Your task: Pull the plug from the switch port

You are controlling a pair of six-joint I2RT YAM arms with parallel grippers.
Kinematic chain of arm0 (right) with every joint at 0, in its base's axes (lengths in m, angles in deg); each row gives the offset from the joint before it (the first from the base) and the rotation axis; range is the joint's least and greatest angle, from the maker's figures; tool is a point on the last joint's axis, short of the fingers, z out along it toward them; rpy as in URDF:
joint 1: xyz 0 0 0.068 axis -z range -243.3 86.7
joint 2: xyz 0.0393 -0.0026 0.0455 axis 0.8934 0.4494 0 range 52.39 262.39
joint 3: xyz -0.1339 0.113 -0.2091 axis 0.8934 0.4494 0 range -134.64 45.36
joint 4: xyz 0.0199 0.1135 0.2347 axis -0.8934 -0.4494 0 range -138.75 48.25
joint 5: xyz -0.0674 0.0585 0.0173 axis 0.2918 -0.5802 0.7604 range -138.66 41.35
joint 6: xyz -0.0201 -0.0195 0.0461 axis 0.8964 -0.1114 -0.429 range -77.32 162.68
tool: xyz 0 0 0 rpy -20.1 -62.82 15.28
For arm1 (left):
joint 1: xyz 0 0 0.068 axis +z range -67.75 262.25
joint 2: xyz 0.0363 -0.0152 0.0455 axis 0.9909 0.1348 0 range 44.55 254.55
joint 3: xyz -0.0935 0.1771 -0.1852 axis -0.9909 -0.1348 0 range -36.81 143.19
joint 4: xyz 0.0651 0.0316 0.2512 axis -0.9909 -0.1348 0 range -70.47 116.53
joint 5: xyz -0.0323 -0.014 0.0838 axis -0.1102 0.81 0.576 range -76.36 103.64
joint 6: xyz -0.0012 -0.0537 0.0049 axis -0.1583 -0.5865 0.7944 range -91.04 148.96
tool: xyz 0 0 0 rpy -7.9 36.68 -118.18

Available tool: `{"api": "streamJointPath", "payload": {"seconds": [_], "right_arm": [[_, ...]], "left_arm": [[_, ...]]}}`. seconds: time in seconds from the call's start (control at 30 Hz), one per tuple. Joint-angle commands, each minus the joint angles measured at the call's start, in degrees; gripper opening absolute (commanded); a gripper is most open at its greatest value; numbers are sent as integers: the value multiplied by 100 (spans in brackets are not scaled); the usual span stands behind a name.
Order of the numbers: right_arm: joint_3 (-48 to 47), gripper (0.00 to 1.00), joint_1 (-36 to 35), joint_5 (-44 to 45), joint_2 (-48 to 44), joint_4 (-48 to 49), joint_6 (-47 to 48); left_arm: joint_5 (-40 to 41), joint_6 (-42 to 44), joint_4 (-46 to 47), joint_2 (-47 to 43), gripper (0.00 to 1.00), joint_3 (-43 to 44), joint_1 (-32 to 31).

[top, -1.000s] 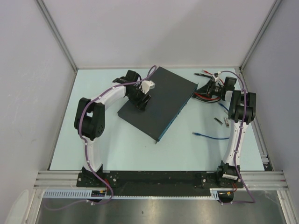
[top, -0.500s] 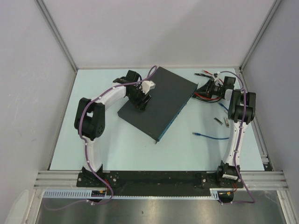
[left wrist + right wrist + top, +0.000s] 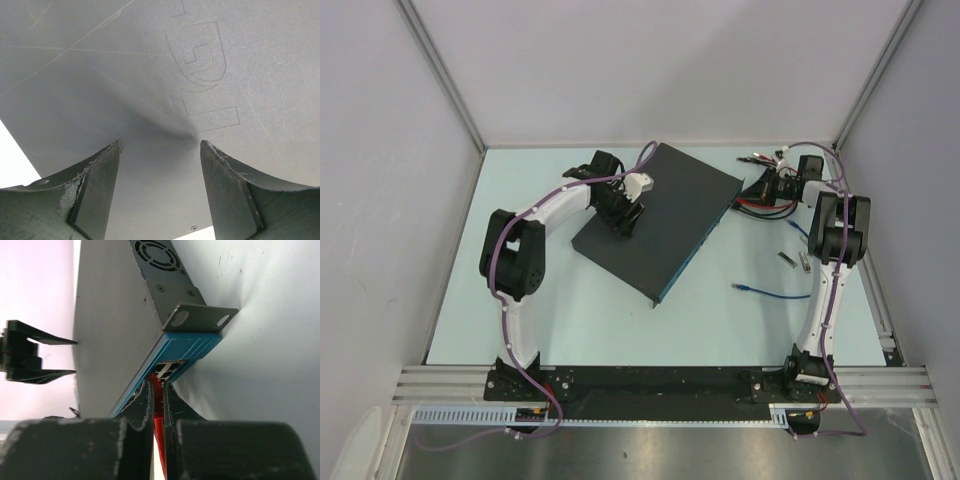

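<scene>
The pale table [image 3: 620, 330] is carrying the switch [image 3: 665, 215], which is lying flat and skewed toward the back, its blue port edge facing the right arm. The switch is looking like a heavy, rigid metal box with a smooth lid, so under a sideways tug it is more likely to slide than to flex, and it is needing to be pinned from above. The left gripper [image 3: 625, 212] is sitting over the lid near its left side, its jaws standing moderately apart and holding nothing; whether it is pressing down I cannot tell. The right gripper [image 3: 760, 190] is working at the far end of the blue edge, its jaws pinched almost together on the red plug [image 3: 157, 385], which is sitting in a port just below the mounting bracket [image 3: 200, 317]. The plug is probably small, hard plastic with a latch, while its cable [image 3: 160, 450] is soft, so the hold belongs on the plug body, pulling straight out.
</scene>
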Motion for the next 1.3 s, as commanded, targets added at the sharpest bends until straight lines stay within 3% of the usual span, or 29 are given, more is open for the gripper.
{"api": "streamJointPath", "payload": {"seconds": [0.0,0.23,0.4,0.7,1.03,1.2,1.27], "right_arm": [[132,2,236,649,-281,-969,952],[326,2,439,-63,-299,-890,1497],[581,3,448,-721,-570,-49,1042],[669,2,413,-652,-1168,638,742],[677,1,-61,-195,-2372,-441,1857],[1055,1,-360,174,-3398,-925,2174],[1135,1,-404,323,-3681,-1536,2602]], "left_arm": [[-80,80,26,16,71,34,-68],[-167,80,52,60,70,34,-68],[-176,89,70,60,70,34,-68],[-317,54,158,60,70,122,-68],[-598,45,447,-159,71,34,-51],[-844,-236,895,-493,70,-272,-24],[-1019,-359,1123,-686,70,-431,-16]]}}
